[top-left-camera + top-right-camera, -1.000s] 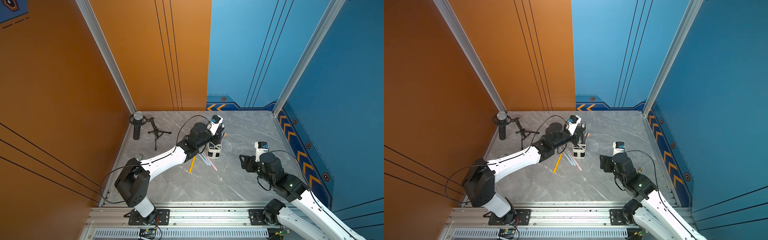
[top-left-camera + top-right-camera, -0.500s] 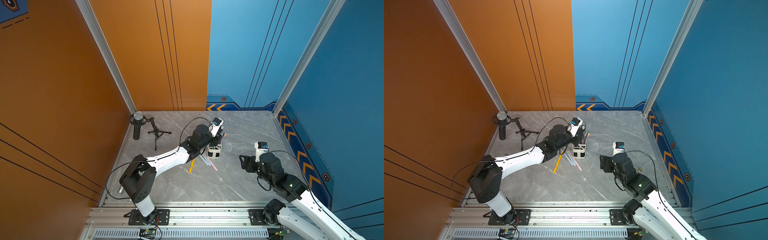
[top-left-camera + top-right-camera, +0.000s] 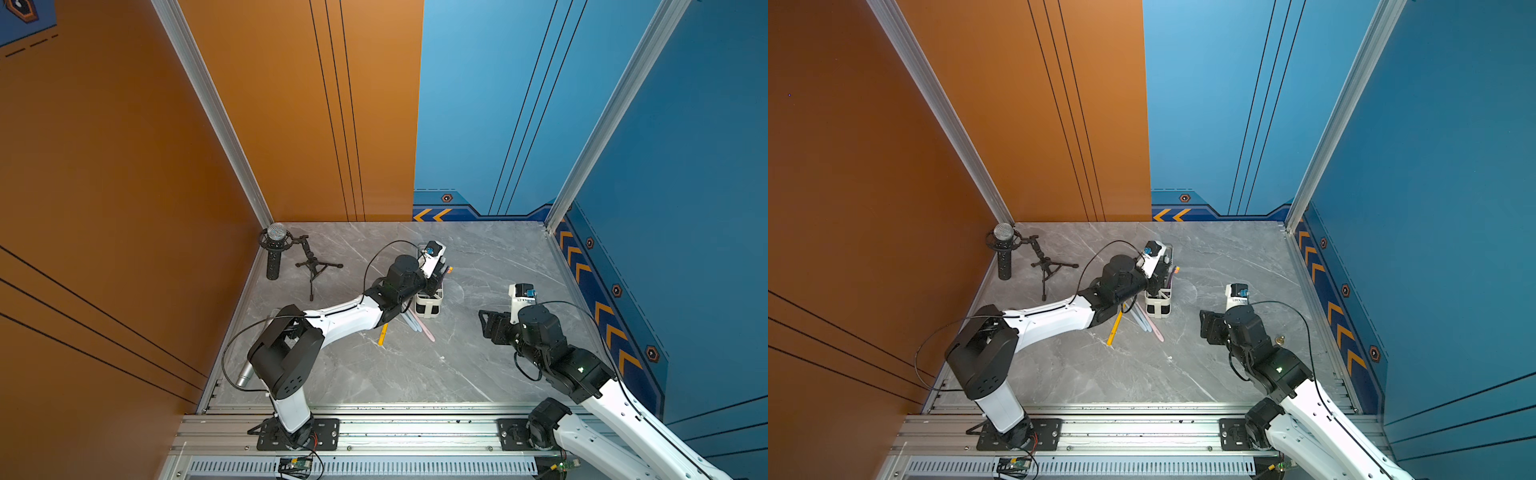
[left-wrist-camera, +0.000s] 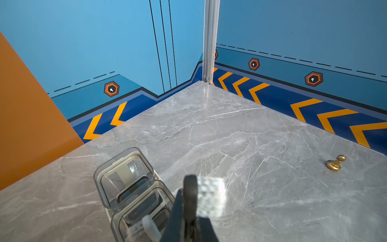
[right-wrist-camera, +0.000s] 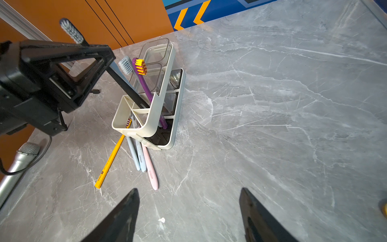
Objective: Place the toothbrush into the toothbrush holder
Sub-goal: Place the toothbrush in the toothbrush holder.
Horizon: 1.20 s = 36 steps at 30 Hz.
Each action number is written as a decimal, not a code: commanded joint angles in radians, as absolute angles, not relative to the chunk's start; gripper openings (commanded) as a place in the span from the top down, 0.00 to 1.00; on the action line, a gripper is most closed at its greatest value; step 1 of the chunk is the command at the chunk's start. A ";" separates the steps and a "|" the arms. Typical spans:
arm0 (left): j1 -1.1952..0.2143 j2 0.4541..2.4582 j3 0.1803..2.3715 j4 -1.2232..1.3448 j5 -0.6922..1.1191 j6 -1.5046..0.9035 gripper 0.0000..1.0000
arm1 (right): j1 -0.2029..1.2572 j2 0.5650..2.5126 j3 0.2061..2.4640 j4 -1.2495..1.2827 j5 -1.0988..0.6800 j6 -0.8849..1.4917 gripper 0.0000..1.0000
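Observation:
The toothbrush holder [image 5: 156, 109], a white rack with clear cups, stands mid-table in both top views [image 3: 430, 305] [image 3: 1158, 306]. My left gripper [image 5: 104, 56] [image 3: 436, 277] hangs just over it, shut on a black toothbrush [image 5: 125, 86] with a white-bristled head [image 4: 211, 197]. The brush is tilted, and its lower end reaches into the holder's white end compartment. A purple toothbrush [image 5: 142, 79] and a grey-blue one [image 5: 125, 66] lean inside the holder. My right gripper [image 5: 188, 205] [image 3: 488, 328] is open and empty, high over bare table to the holder's right.
Yellow, pink and blue toothbrushes [image 5: 151, 174] lie on the table against the holder's near end. A black microphone on a tripod [image 3: 274, 249] stands at the back left. A silver microphone [image 5: 18, 161] and a brass knob [image 4: 336, 163] lie by the side walls.
My left arm has come down a little toward the holder, its grip on the black toothbrush unchanged. The right arm has not moved.

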<state>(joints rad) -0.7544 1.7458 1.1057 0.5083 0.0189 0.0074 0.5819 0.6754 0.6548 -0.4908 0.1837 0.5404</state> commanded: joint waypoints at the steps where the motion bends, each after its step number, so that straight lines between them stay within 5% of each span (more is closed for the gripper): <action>1: -0.746 1.760 1.082 0.551 -0.006 -0.008 1.00 | 0.577 0.678 0.640 -0.509 0.183 0.541 0.24; 31: -0.746 1.816 0.982 0.642 -0.002 -0.069 1.00 | 0.558 0.668 0.628 -0.506 0.180 0.549 0.23; 36: -0.748 1.802 0.967 0.662 0.003 -0.071 0.85 | 0.554 0.673 0.631 -0.506 0.176 0.548 0.23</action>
<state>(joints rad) -0.7528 1.8015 0.9894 0.6399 0.0067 -0.0608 0.5617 0.6739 0.6399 -0.4904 0.1837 0.5407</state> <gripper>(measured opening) 0.132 0.768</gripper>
